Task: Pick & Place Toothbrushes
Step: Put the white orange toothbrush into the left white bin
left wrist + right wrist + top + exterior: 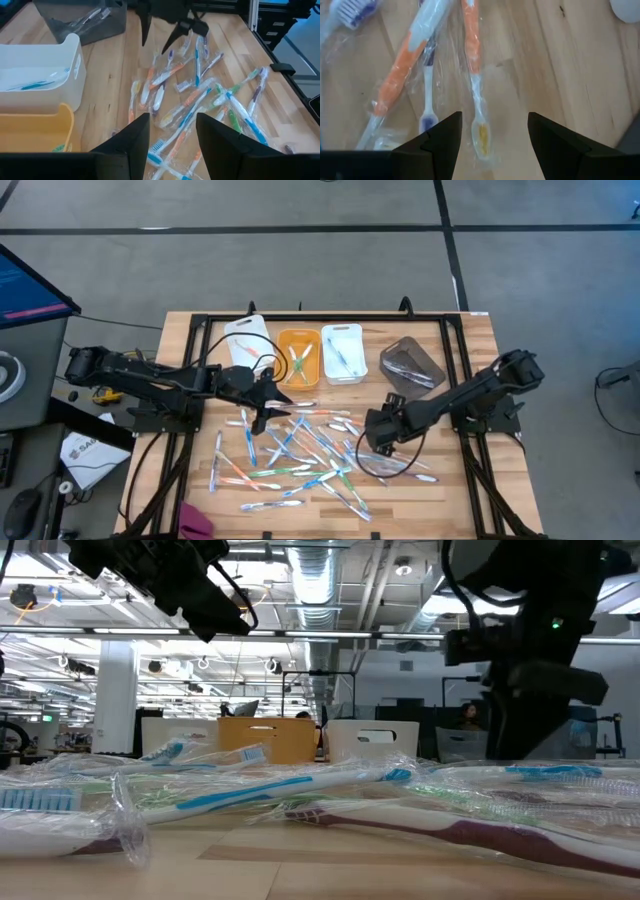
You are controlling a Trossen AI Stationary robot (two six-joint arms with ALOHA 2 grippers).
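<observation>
Wooden tabletop carries the wrapped toothbrushes scattered mid-board, a few already sorted into the orange bin and white bin. Right gripper hangs low, fingers released astride an orange-handled brush, seemingly lined up for grasping; left gripper hovers released near the bins

scattered plastic-wrapped toothbrushes lay mid-table | row of rectangular plastic bins stood behind them | grippers flanked the pile

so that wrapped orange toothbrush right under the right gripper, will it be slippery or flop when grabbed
The orange toothbrush sits in loose, glossy clear wrap, so the open right gripper may well slide on film rather than handle. The brush itself looks like a straight, thin plastic stick, probably stiff and light. Lying flat on the wooden table, it seems unlikely to roll.
</observation>
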